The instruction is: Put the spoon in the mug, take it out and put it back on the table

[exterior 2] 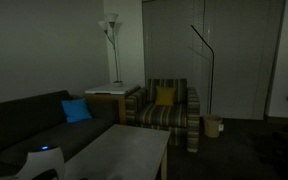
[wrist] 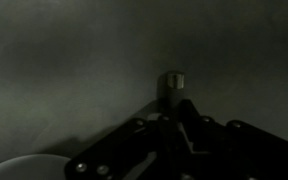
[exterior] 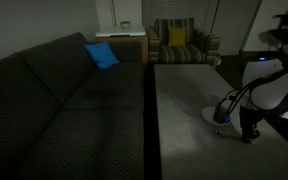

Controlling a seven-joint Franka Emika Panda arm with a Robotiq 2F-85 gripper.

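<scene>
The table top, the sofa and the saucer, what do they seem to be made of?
The table: plain matte grey, no grain or gleam; perhaps laminate or painted board, the dim light leaves it open. The sofa: woven fabric, judging by its fine dark pattern and soft cushions. The saucer: smooth and white, probably ceramic.

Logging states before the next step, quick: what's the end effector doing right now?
The end effector: almost closed and still closing, it seems on the spoon, a thin grey piece just beyond its tips; the wrist view is dim, so some doubt remains.
</scene>
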